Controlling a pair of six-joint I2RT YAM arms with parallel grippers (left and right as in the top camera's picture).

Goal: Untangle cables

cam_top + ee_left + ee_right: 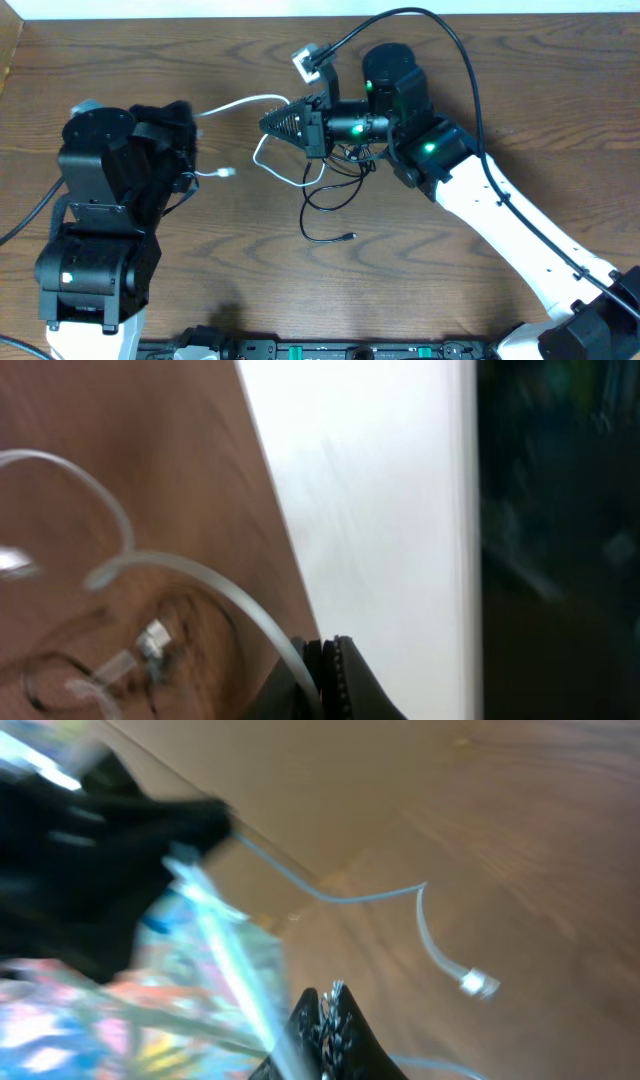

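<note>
The white cable (240, 102) stretches in an arc between my two grippers. My left gripper (192, 125) is shut on it, and the cord runs into the jaws in the left wrist view (325, 680). My right gripper (266, 122) is shut on the same white cable (235, 955) near its jaws (325, 1020). A loose white loop hangs below, and its plug (226, 173) hangs in the air; the plug also shows in the right wrist view (478, 983). The two black cables (335, 185) lie tangled under the right gripper, with one end plug (348, 237) in front.
The wooden table (480, 80) ends at a white edge at the back. A thick black robot cable (440, 25) with a white connector (303, 62) arcs over the right arm. A dark rail (330, 350) runs along the front edge.
</note>
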